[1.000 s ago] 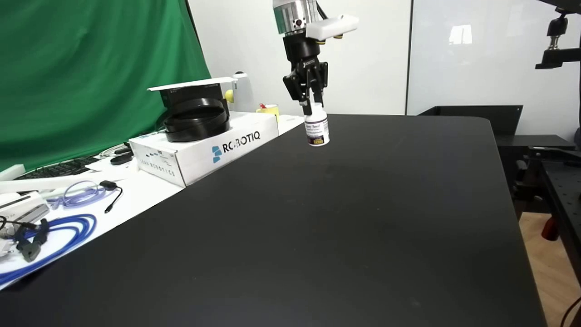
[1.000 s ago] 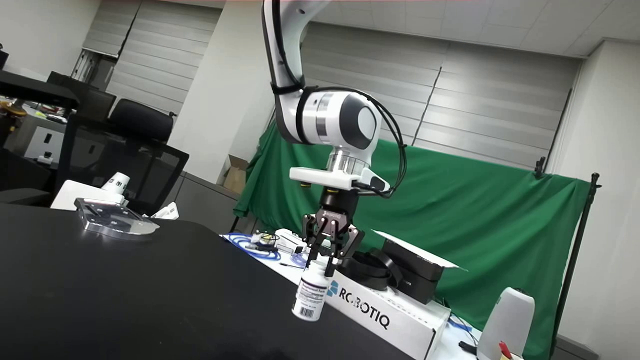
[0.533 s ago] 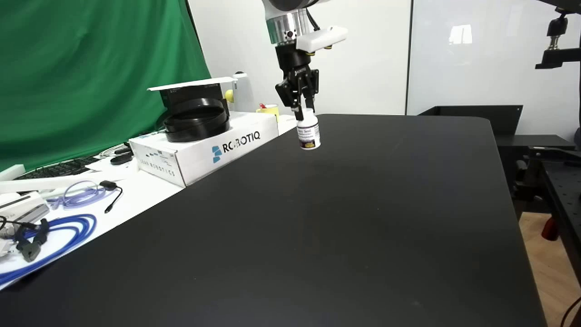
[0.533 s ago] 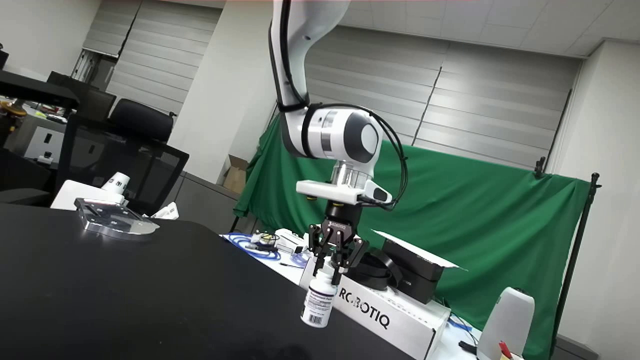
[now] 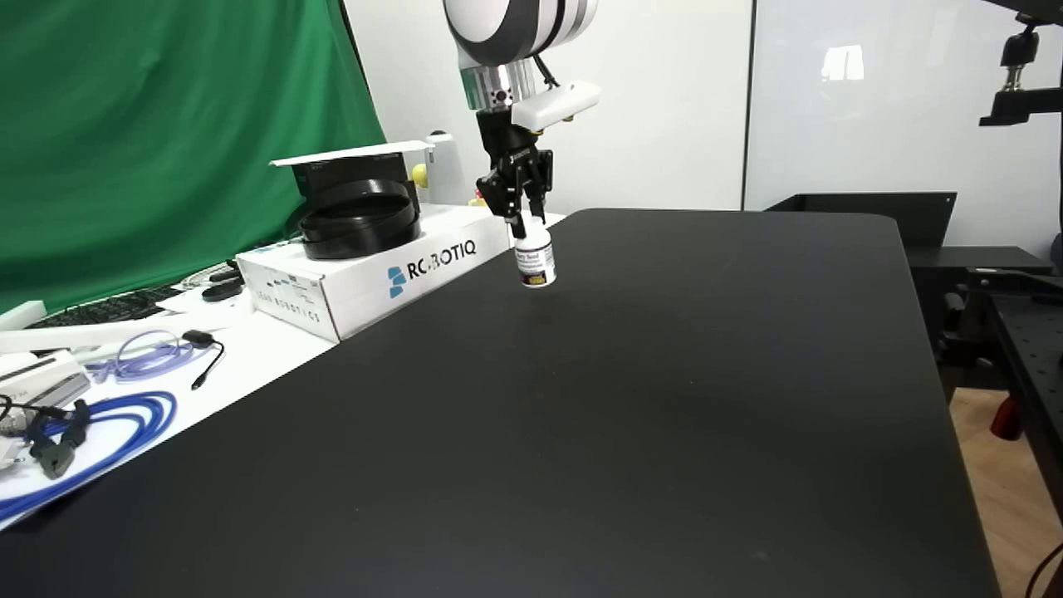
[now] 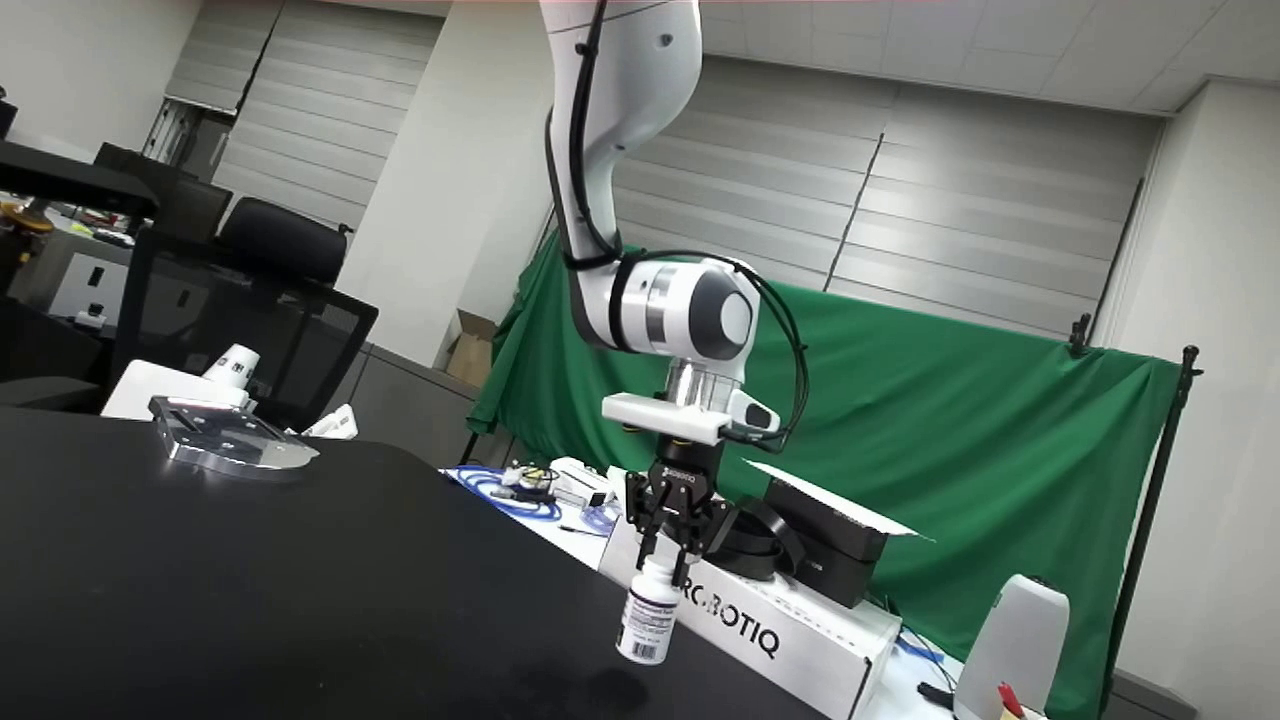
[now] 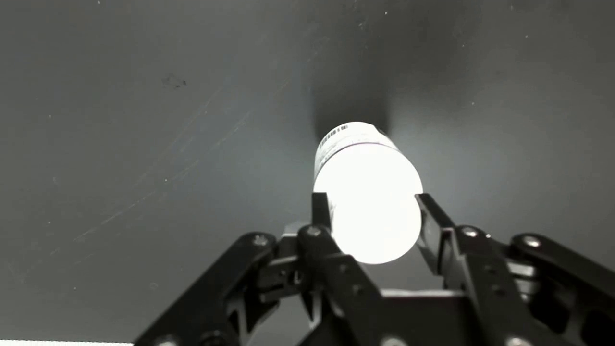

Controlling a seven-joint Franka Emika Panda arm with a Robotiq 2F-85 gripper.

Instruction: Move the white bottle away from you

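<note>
White against the black table [image 5: 664, 374], the bottle [image 5: 536, 264] hangs cap up from the gripper [image 7: 373, 210], and we can see it in all three views. The jaws are pinching its cap [image 7: 377, 233]: in the wrist view we find one finger [image 7: 321, 209] pressed to one side and its twin to the opposite side. Glare bleaches the cap there, so we cannot make out its texture. Around the body runs a label [image 6: 646, 628] with a dark stripe near the top and, in an exterior view, a barcode [image 6: 644, 651] low down. Beneath, a dark shadow [image 6: 615, 690] lies on the table just apart from the base, and the bottle looks to be held in the air.

Above the gripper we see the white arm [image 6: 690, 310]. In both exterior views a long white box [image 5: 374, 274] with black lettering lies near the bottle, black rings [image 5: 361, 239] resting on top of it. Behind hangs a green curtain [image 6: 900, 370]. We also notice a blue cable [image 5: 171, 407] coiled on a white desk [image 5: 266, 357] beside the table, and, near an edge of the table, a clear block [image 6: 235, 445] with an office chair [image 6: 285, 240] behind it.
</note>
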